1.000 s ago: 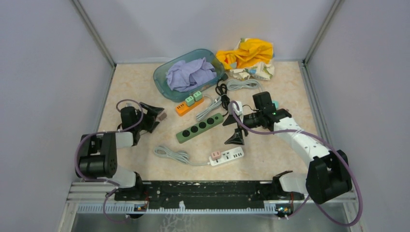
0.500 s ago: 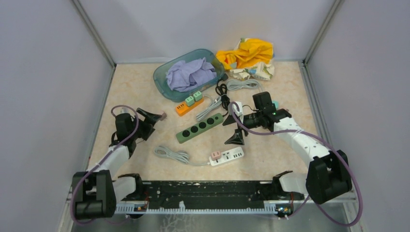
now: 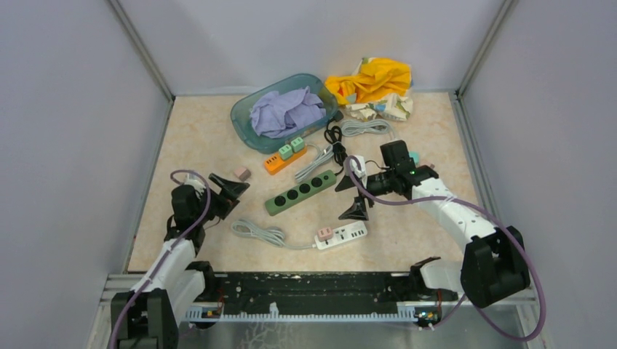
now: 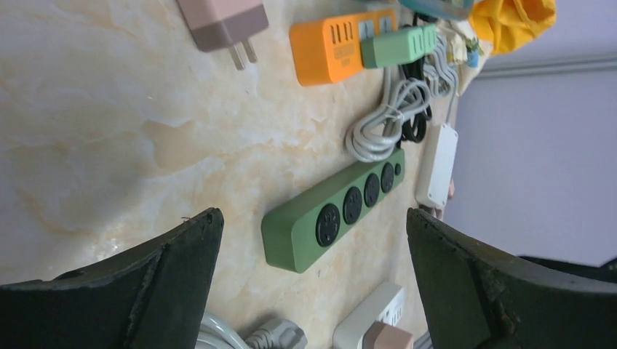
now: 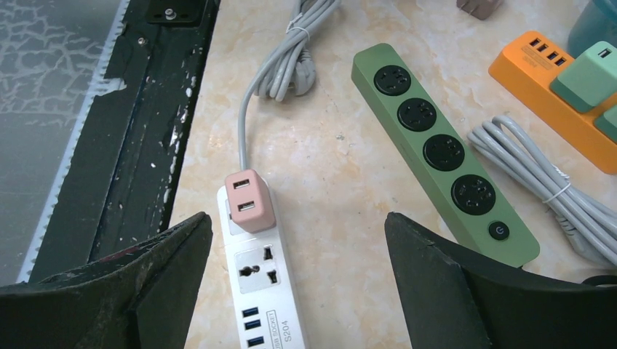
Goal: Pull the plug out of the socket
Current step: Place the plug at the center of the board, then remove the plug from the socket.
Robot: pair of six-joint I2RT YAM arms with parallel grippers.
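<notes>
A pink plug [image 3: 324, 233] sits in the end socket of a white power strip [image 3: 345, 234] at the near middle; the right wrist view shows the plug [image 5: 249, 201] seated in the strip [image 5: 262, 291]. My right gripper [image 3: 351, 196] hovers just beyond the strip, open and empty [image 5: 298, 225]. A second pink plug [image 3: 241, 173] lies loose on the table, prongs bare [image 4: 222, 22]. My left gripper [image 3: 229, 196] is open and empty just near of it [image 4: 313, 225]. Two green plugs [image 3: 291, 147] sit in an orange strip [image 3: 280, 160].
A green power strip [image 3: 300, 192] lies between the grippers. A coiled grey cable [image 3: 258, 233] runs to the white strip. A teal basin [image 3: 244, 120] with purple cloth, yellow cloth [image 3: 375, 80] and more coiled cables [image 3: 364, 128] are at the back.
My left arm has drawn back toward the near left, away from the loose pink plug, which stays on the table. The right arm has hardly moved.
</notes>
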